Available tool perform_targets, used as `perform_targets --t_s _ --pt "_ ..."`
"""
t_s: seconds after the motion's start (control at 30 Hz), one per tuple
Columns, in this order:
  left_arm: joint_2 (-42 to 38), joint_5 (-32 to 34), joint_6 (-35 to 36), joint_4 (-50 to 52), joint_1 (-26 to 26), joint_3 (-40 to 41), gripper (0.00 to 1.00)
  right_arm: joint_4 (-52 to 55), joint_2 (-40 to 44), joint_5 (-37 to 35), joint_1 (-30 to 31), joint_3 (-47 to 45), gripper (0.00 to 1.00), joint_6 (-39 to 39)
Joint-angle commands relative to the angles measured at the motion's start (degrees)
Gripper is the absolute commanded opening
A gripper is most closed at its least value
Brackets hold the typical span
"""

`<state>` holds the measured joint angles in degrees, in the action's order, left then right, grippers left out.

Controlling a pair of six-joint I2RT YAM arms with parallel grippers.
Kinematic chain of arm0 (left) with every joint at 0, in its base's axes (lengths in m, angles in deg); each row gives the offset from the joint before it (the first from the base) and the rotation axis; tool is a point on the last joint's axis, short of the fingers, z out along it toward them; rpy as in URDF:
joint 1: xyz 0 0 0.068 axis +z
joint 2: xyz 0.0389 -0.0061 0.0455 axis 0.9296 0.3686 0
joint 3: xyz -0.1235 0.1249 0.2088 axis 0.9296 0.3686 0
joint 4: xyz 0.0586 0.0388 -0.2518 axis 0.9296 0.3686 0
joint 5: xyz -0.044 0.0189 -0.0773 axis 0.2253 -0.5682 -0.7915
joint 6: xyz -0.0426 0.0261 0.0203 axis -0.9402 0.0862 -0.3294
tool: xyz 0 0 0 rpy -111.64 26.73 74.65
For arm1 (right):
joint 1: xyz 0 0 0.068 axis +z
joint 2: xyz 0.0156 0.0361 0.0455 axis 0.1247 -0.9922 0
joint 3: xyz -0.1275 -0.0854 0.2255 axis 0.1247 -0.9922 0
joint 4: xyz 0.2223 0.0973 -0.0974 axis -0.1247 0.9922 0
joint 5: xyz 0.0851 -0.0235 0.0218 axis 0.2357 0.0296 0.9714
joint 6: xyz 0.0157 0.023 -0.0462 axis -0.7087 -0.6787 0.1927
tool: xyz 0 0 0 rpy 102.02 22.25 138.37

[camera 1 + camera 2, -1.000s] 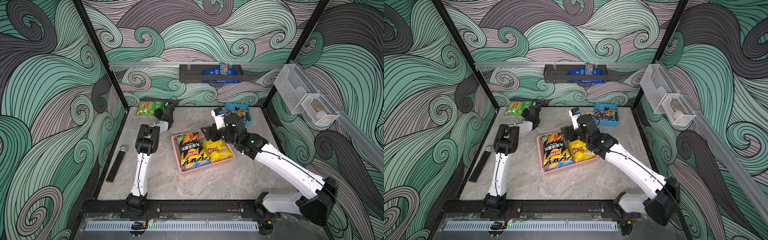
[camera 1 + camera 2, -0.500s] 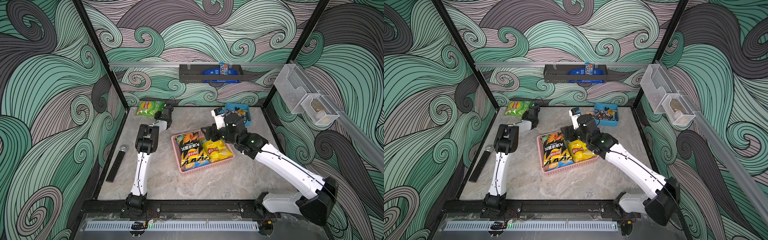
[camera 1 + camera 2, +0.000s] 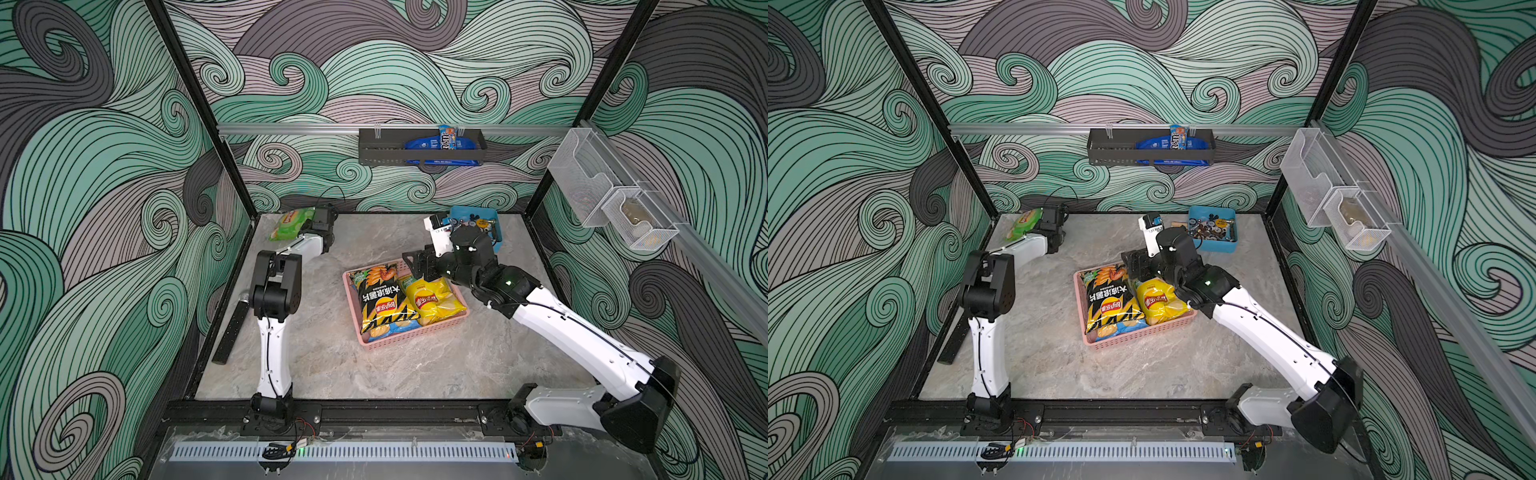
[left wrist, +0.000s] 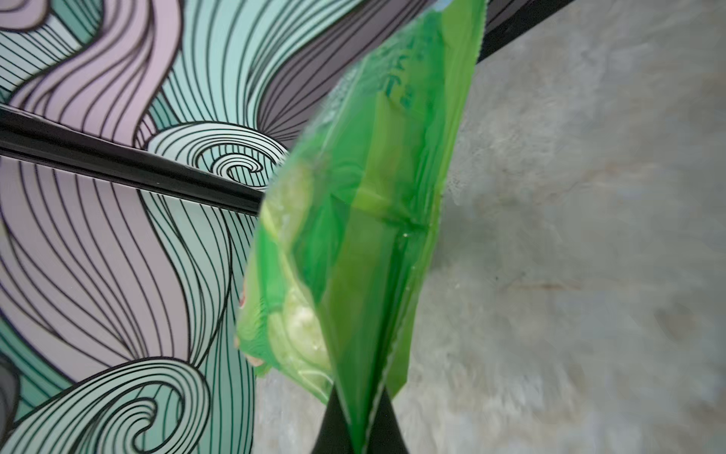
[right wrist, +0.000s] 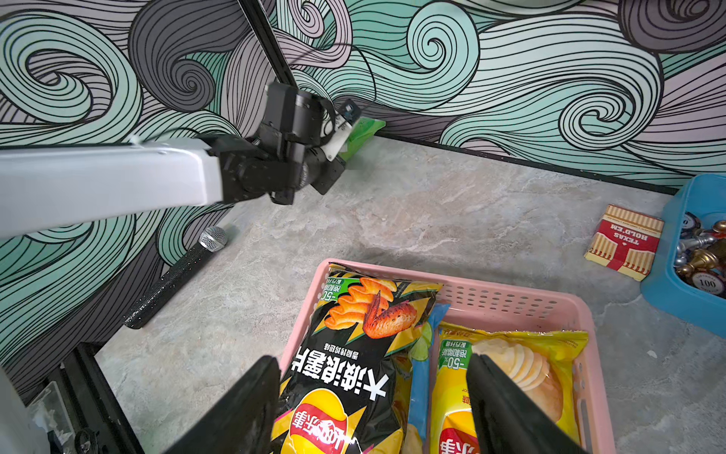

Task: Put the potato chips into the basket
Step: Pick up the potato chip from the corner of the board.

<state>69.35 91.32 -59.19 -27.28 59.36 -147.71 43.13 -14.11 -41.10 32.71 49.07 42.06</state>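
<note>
Left tool [image 4: 359, 428] has pinched green bag [image 4: 353, 236] beside wall [image 4: 118, 255].

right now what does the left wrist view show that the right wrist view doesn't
Only the left wrist view: the left gripper shut on the edge of the green bag. Only the right wrist view: the open right gripper above the pink basket with the black-and-yellow bag, yellow bag and blue bag inside, plus the microphone, red box and blue tray. Both: the green bag, the marble table and the patterned wall.
</note>
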Motion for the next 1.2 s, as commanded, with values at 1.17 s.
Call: perform_targets --t_s 1.17 --pt "-42.2 -92.51 10.02 65.6 -10.94 -18.13 0.0 -3.78 32.81 27.83 -0.14 -13.04 0.83 6.42"
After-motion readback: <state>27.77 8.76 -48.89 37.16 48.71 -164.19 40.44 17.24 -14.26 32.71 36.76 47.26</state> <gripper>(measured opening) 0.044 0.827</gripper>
